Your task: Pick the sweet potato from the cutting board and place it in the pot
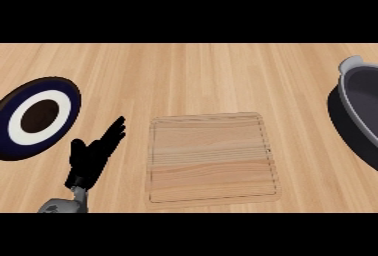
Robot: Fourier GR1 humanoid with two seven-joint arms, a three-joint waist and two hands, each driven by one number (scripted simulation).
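So, your left hand (92, 155) sits at 7 o'clock, open with fingers up and to the right. The cutting board (212, 157) is just beside it at its 3 o'clock, the plate (38, 117) at its 10, and the pot (367, 107) at the far 3 o'clock edge. Can't tell where the sweet potato is.

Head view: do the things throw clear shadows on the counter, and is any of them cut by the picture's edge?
In the head view the light is even: no glare on the counter, no clear shadow by the cutting board or the left hand. In the same view the pot is cut by the right edge, and the plate looks stretched near the left edge.
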